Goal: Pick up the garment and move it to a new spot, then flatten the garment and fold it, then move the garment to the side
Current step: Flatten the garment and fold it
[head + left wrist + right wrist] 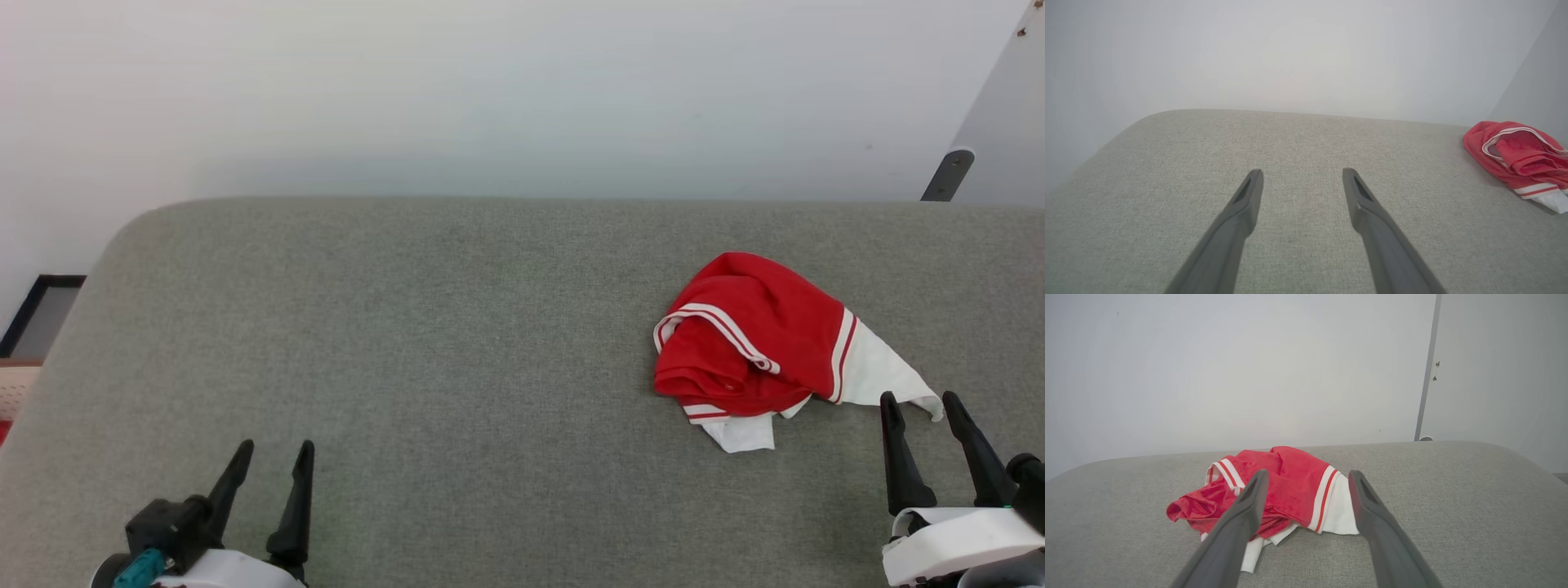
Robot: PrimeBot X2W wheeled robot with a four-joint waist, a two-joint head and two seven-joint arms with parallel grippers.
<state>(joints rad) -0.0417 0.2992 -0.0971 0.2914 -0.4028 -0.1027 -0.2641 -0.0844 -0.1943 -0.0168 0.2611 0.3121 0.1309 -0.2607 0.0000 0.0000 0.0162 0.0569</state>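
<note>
At the near left, the left gripper [275, 447] hovers over the bare grey cushion [457, 327], its two dark fingers spread apart with nothing between them. Well to its right, the garment [747, 343] lies crumpled in a heap on the cushion. It is red on top, with white panels poking out at its near and right edges. Just beside its white right corner, the right gripper [919, 402] points at it, fingers apart and gripping nothing. Neither tip touches the cloth.
</note>
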